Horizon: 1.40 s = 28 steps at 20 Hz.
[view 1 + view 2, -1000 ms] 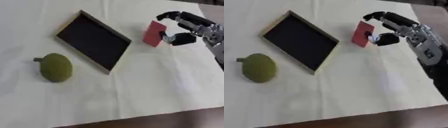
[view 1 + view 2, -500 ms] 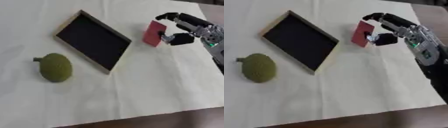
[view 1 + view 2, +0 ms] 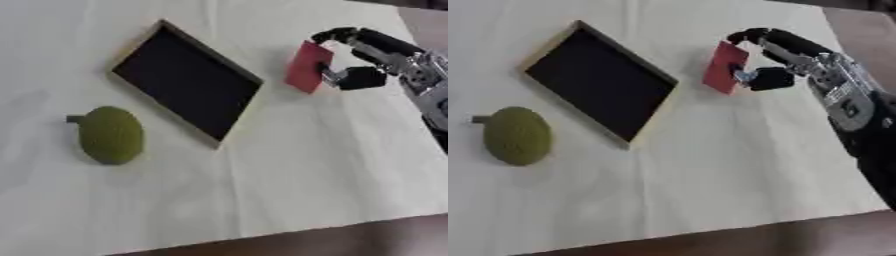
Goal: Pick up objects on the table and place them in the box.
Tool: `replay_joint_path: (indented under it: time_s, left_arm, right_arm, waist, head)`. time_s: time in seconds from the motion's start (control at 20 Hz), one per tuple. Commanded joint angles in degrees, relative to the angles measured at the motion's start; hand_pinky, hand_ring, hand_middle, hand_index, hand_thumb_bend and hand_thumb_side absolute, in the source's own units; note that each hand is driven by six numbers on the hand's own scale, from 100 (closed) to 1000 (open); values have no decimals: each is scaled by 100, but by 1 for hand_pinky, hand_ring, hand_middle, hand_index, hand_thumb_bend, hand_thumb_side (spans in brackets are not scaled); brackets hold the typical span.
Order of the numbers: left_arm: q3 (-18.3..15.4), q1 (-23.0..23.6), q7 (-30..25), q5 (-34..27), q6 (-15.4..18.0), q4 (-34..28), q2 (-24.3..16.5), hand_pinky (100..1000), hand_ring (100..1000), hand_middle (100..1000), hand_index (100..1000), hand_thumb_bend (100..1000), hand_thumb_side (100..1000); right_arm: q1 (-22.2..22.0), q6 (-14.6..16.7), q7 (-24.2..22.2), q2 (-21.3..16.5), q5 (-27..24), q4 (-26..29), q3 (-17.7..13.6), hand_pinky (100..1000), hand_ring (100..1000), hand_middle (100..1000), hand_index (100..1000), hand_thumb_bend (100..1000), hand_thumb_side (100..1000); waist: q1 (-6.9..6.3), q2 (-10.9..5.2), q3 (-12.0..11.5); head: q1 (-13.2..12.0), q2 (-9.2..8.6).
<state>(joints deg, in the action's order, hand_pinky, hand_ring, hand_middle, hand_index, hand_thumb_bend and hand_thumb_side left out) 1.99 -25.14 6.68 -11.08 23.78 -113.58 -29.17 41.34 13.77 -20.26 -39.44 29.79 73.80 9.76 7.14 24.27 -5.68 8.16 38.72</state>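
My right hand (image 3: 363, 55) comes in from the right and reaches around a flat red block (image 3: 307, 67), fingers over its top edge and thumb at its side. The block rests on the table just to the right of the box (image 3: 185, 82), a shallow wooden tray with a black inside that lies askew at the upper middle. A bumpy green fruit with a short stem (image 3: 110, 135) lies on the table at the left, in front of the box's near corner. My left hand shows in neither view.
A pale cloth covers the table (image 3: 289, 180). Its front edge runs along the bottom of the view, with dark floor below. My right forearm (image 3: 859, 110) runs down the right side.
My right hand has stayed around the red block, close to the box. The fruit and the box have stayed put.
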Motion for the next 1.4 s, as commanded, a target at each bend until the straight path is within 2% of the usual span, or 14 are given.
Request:
replay_joint_path:
  time_s: [0.05,0.35,0.65,0.8,1.0,1.15,1.4]
  left_arm:
    - [-12,-46,-11,-8,-12,-101,-54,759,788,747,822,100,663]
    - [-10,-48,-16,-7,-18,-101,-48,761,788,747,822,100,662]
    - [-7,-46,-23,-7,-27,-101,-39,762,788,747,821,100,661]
    - [-5,-49,-28,-9,-31,-101,-33,762,789,747,821,100,661]
    - [-8,-54,-29,-13,-33,-101,-25,762,789,748,820,100,660]
    - [-11,-50,-24,-11,-37,-101,-21,762,790,748,819,100,660]
    - [-11,-56,-23,-4,-41,-101,-17,762,790,748,818,100,659]
  right_arm:
    - [68,80,-71,-107,24,-9,-119,1000,1000,837,954,100,653]
    - [69,117,-271,-77,-67,-66,-150,1000,1000,826,957,100,715]
    - [75,125,-369,-37,-66,-117,-179,1000,1000,836,965,100,734]
    - [82,116,-295,3,15,-108,-191,1000,1000,835,967,100,713]
    - [81,131,-227,66,135,-140,-169,1000,1000,816,967,100,732]
    - [69,143,-188,102,209,-140,-162,1000,1000,794,969,100,694]
    - [74,219,-104,149,422,-211,-139,1000,1000,822,983,100,734]
  waist:
    - [-37,-102,9]
    - [-39,-97,9]
    - [-37,-85,8]
    - [-37,-75,10]
    - [-42,-75,8]
    - [-40,-76,9]
    - [-37,-67,1]
  head:
    - [10,-58]
    - [12,-69]
    - [11,-71]
    - [14,-74]
    - [17,-79]
    - [20,-77]
    - [13,-81]
